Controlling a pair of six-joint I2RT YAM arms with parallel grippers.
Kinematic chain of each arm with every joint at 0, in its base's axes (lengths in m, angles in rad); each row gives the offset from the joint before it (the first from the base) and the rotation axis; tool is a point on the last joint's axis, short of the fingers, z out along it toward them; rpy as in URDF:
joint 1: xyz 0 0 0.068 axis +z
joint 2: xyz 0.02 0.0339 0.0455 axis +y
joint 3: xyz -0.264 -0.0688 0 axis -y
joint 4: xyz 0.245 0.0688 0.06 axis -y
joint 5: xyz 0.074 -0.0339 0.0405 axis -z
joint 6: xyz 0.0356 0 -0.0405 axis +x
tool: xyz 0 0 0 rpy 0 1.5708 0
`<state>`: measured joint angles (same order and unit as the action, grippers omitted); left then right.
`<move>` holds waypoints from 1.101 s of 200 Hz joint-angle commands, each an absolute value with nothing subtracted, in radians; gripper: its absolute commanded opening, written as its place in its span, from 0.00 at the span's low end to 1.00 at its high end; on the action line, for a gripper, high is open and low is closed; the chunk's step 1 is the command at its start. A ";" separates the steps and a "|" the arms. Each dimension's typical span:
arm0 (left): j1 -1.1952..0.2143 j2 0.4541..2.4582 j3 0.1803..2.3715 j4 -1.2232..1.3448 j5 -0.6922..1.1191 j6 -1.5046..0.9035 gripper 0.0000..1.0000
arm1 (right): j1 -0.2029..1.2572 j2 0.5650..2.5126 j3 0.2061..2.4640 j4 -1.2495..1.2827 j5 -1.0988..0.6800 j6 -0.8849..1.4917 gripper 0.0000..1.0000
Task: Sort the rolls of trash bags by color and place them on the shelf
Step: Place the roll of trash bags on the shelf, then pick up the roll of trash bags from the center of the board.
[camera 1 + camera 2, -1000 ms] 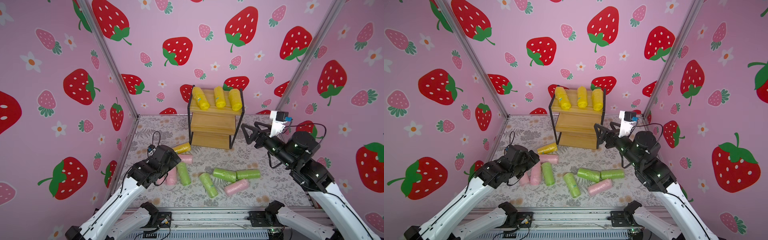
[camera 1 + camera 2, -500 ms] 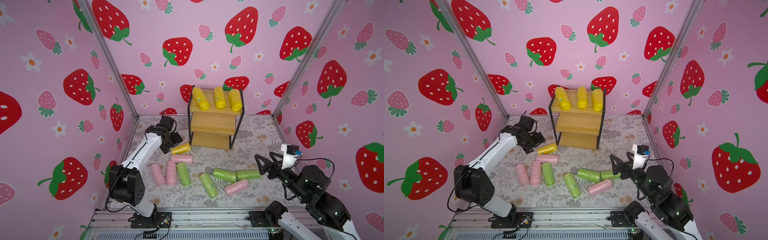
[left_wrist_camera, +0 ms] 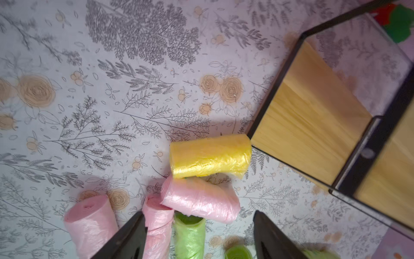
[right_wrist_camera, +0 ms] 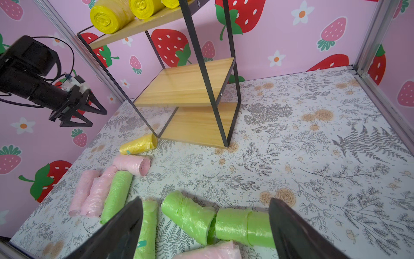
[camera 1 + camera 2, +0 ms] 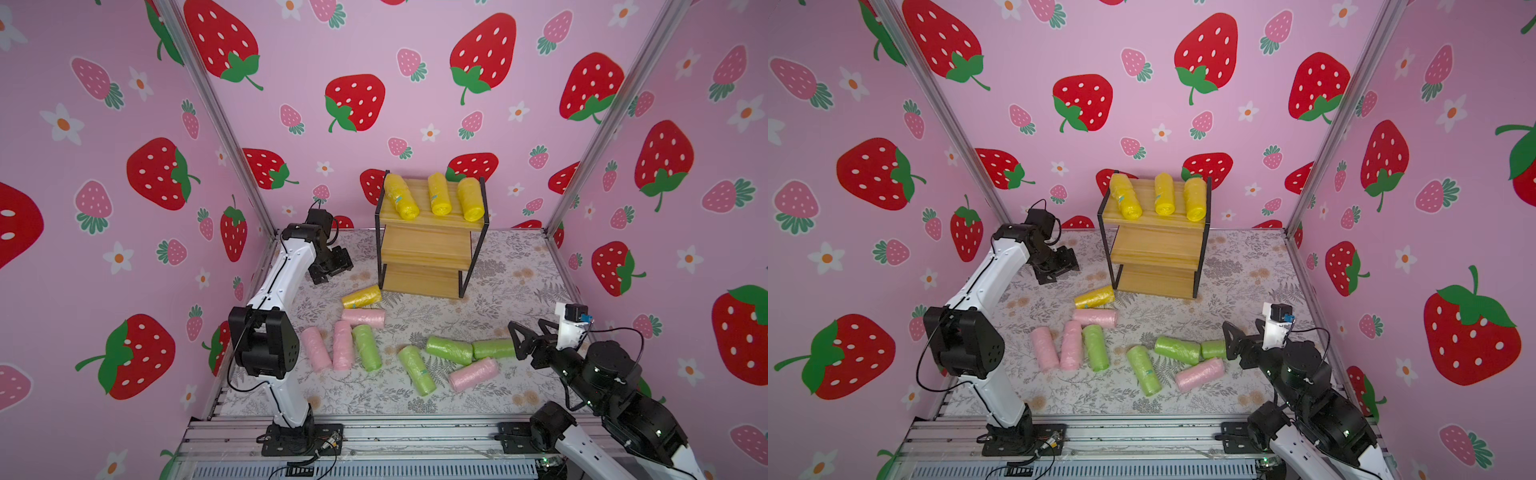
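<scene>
Yellow rolls (image 5: 434,199), three, top the twelve-o'clock shelf (image 5: 428,249); nine remain loose; left gripper (image 4: 97,117) and right gripper (image 5: 524,332) gape empty.

Strawberry-print pink walls (image 5: 291,54) rise around the floral-patterned bench (image 5: 515,270); two aluminium posts (image 5: 216,120) stand at its back corners.

No words or numbers can be read anywhere. One yellow roll (image 5: 399,198) on top of the shelf (image 5: 428,249) and one green roll (image 5: 417,370) in front of the shelf have small blue-green stickers, too tiny to read.
</scene>
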<state>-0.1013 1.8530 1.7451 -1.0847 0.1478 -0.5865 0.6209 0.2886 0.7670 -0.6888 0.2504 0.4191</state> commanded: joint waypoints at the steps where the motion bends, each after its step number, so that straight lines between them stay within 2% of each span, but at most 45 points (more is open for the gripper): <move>1: -0.124 1.819 1.607 -1.086 0.266 -0.866 0.77 | 0.616 0.241 0.758 -0.729 0.286 0.433 0.94; 31: -0.166 1.731 1.415 -0.817 0.293 -1.182 0.78 | 0.616 0.173 0.742 -0.760 0.298 0.444 0.94; 46: -0.191 1.743 1.410 -0.785 0.279 -1.268 0.81 | 0.617 0.150 0.734 -0.760 0.304 0.450 0.95; 65: -0.222 1.766 1.425 -0.780 0.234 -1.338 0.90 | 0.616 0.146 0.731 -0.755 0.299 0.453 0.96; 109: -0.262 1.769 1.348 -0.686 0.144 -1.546 0.91 | 0.615 0.174 0.736 -0.759 0.270 0.446 0.96; 136: -0.277 1.791 1.387 -0.699 0.030 -1.569 0.90 | 0.616 0.173 0.739 -0.762 0.258 0.445 0.96; 220: -0.319 1.955 1.509 -0.669 -0.055 -1.591 0.84 | 0.616 0.211 0.730 -0.750 0.210 0.451 0.96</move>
